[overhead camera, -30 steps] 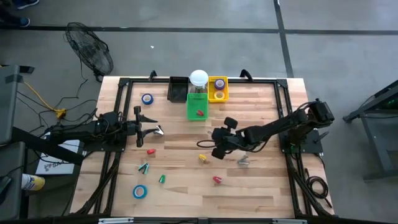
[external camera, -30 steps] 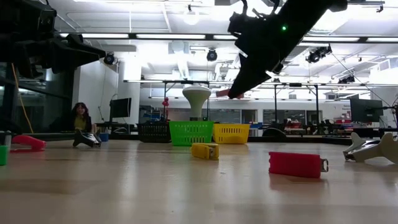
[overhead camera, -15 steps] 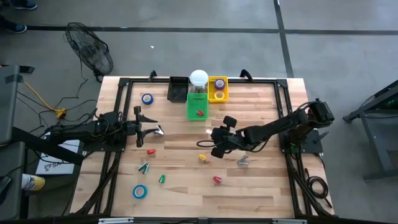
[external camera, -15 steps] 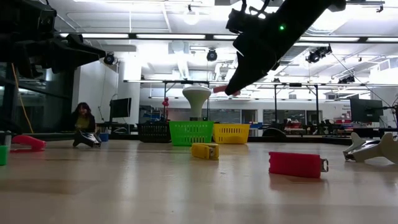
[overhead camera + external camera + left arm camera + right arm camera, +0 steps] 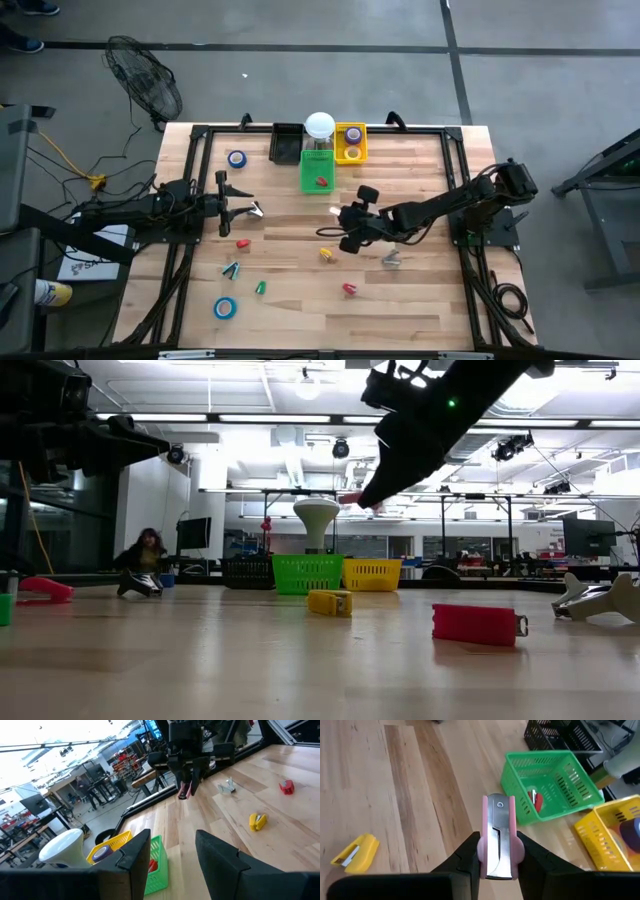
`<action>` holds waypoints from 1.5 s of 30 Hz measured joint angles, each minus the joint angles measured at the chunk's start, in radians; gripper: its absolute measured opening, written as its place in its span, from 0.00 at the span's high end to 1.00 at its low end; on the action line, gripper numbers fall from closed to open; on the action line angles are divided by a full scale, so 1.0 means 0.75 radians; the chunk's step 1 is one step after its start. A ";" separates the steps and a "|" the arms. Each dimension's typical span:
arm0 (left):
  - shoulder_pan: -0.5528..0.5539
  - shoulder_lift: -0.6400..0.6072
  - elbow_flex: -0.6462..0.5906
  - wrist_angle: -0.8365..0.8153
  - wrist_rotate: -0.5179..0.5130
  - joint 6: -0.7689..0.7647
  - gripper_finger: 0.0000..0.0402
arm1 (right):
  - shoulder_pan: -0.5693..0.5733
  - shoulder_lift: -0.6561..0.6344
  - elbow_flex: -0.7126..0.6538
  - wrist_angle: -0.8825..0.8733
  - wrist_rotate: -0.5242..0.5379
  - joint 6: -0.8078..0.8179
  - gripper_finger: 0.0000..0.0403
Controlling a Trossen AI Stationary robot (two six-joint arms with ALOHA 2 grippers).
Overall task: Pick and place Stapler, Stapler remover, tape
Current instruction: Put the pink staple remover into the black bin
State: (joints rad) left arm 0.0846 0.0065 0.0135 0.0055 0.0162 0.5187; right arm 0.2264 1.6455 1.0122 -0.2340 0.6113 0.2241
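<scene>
Pink stapler [image 5: 497, 836] clenched in right claw [image 5: 496, 851], hanging above table [image 5: 420, 290], heading for green basket [image 5: 551, 782] just ahead, likely for sorting; left claw [image 5: 172, 852] parted, holding nothing, idling.

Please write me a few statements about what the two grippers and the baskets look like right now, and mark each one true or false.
1. The right gripper is shut on a pink stapler. True.
2. The green basket is empty. False: a red item lies inside it.
3. The left gripper holds a blue tape roll. False: its fingers are open with nothing between them; a blue tape roll lies on the table.
4. The yellow basket holds purple tape rolls. True.
5. The pink stapler rests on the table. False: it is held in the air, short of the green basket.
</scene>
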 joint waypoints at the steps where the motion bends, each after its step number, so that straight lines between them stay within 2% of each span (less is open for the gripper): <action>1: 0.000 0.000 0.000 0.000 0.000 0.000 0.62 | 0.001 0.000 0.000 0.009 0.000 -0.010 0.80; 15: 0.000 0.000 0.000 0.021 0.000 -0.014 0.62 | 0.049 -0.001 0.001 0.093 0.049 -0.101 0.80; 28: 0.000 0.000 0.000 0.027 0.067 -0.021 0.62 | 0.126 -0.001 0.001 0.090 0.159 -0.024 0.80; 35: 0.000 0.000 0.000 0.028 0.033 -0.004 0.62 | 0.138 -0.001 0.001 0.096 0.157 0.010 0.80; 41: 0.000 0.021 0.000 0.149 0.049 0.001 0.62 | 0.161 -0.001 0.001 0.155 0.159 0.006 0.80; 45: 0.000 0.097 0.000 0.271 0.069 0.001 0.62 | 0.179 -0.001 0.001 0.226 0.158 -0.018 0.80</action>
State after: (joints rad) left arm 0.0845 0.0791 0.0135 0.2088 0.0681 0.5198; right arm 0.3607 1.6451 1.0126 -0.0642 0.7300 0.2104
